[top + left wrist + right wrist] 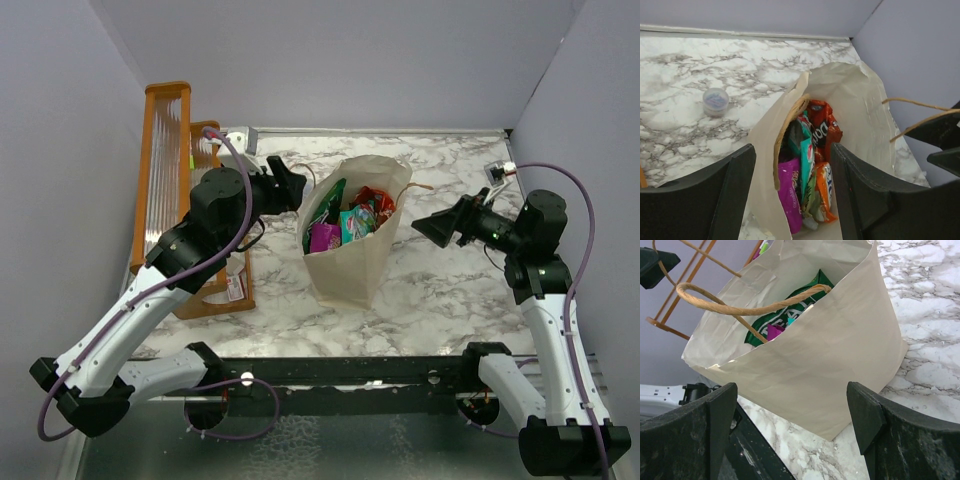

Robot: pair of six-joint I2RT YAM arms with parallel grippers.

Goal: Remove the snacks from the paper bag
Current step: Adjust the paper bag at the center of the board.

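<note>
cream paper fills both wrist views: the paper bag (352, 268) stands upright mid-table, mouth open, and the snacks (350, 220) are all inside it, packed on end, none out yet. seen from above, the left gripper (298, 186) hangs at the bag's ten o'clock beside the rim, fingers part open, holding nothing; its camera looks down the mouth at a purple pouch (789, 192) and a red chip bag (822, 127), so i judge this arm is lined up to reach in. the right gripper (425, 226) sits at three o'clock, clear of the bag wall, likewise parted and empty, probably placed to steady that side. a loop handle (740, 308) arcs over the opening and could snag.
</note>
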